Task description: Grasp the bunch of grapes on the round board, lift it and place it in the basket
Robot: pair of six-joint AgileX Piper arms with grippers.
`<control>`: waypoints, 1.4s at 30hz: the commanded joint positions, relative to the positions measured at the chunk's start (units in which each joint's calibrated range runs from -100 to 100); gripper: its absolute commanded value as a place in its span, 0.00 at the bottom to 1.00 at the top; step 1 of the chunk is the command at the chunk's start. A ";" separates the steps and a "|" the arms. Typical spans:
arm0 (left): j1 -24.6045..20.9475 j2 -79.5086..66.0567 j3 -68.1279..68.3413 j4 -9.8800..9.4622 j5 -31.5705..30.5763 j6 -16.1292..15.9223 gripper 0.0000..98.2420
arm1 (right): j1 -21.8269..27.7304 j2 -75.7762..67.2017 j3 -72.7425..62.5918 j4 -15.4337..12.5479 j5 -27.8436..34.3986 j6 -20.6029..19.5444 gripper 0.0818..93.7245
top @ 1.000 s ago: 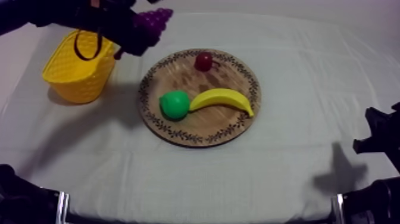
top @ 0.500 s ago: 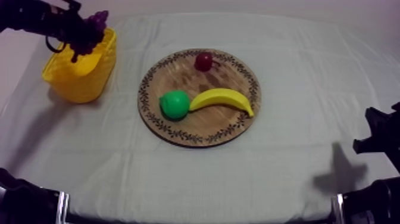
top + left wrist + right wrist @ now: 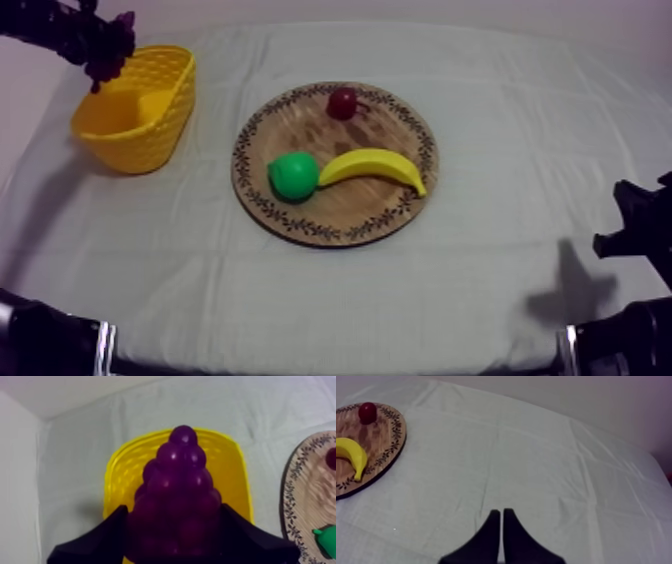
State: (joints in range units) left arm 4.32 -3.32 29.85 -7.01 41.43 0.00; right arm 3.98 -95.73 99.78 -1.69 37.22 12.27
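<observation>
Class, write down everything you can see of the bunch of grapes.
The dark purple bunch of grapes looks like glossy plastic: round berries stacked into a cone. Its wide end is clamped between the black fingers of the left gripper, its tip pointing away from them, in the air over the yellow basket.

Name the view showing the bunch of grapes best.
Left wrist view: the bunch of grapes close-up, gripped by the left end effector above the yellow basket. Top view: a purple patch against that arm. Right wrist view faces mostly bare tablecloth.
</observation>
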 commanded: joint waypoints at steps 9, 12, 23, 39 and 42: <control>-1.53 7.22 4.22 -0.33 -4.39 2.05 0.51 | 0.00 -0.02 -0.01 0.01 -0.04 0.02 0.00; -1.53 9.83 4.97 -0.33 -5.80 2.46 0.51 | 0.00 -0.02 -0.01 0.01 -0.04 0.02 0.00; -1.27 17.82 6.69 -0.24 -10.30 3.38 0.51 | 0.00 -0.02 -0.01 0.01 -0.04 0.02 0.00; -1.22 15.87 10.20 -0.30 -12.41 4.54 0.73 | 0.00 -0.02 -0.01 0.01 -0.04 0.02 0.00; -1.20 14.90 11.61 -0.32 -13.92 4.66 0.80 | 0.00 -0.02 -0.01 0.01 -0.04 0.02 0.00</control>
State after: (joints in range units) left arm 3.12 11.82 41.05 -7.30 27.94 4.61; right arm 3.98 -95.73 99.78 -1.69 37.17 12.27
